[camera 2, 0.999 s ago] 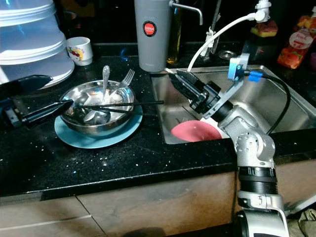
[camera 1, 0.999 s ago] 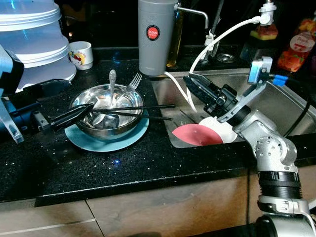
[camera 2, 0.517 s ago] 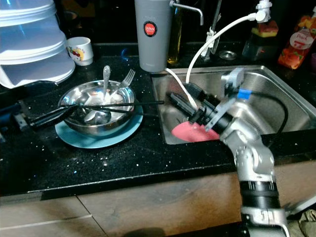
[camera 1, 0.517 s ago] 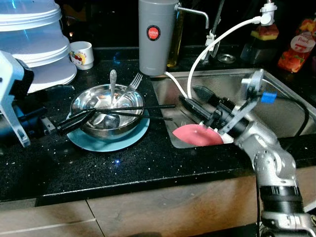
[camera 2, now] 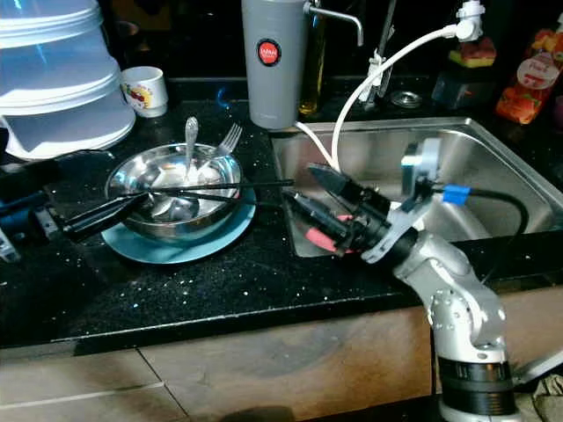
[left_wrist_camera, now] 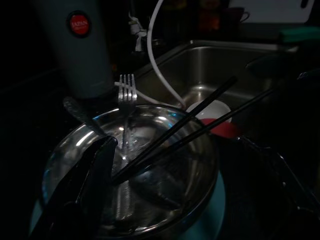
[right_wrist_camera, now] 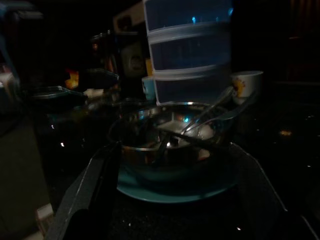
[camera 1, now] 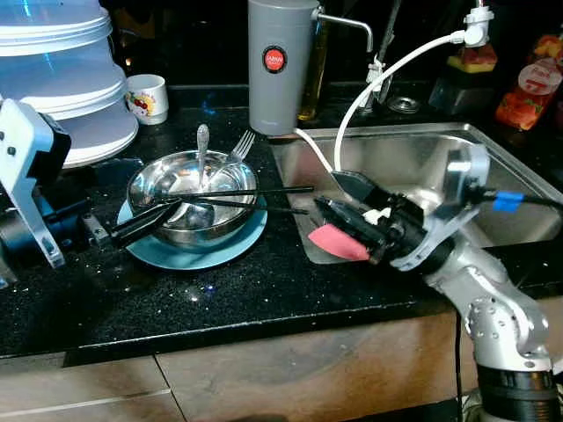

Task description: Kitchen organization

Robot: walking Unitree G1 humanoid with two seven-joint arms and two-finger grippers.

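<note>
Your right gripper (camera 1: 327,205) hangs spread over the sink (camera 1: 422,158) edge; your left gripper (camera 1: 163,214), fingers apart, hovers above the bowl (camera 1: 193,198) rim.

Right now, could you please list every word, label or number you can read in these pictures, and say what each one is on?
"JAPAN": on the round red badge of the grey canister behind the bowl; the smaller line under it is too small to read.
Red pouch at the back right: white lettering, too blurred to read.
White mug: a coloured picture, no readable words.

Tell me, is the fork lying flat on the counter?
No, the fork leans in the steel bowl, tines up over its rim.
</note>
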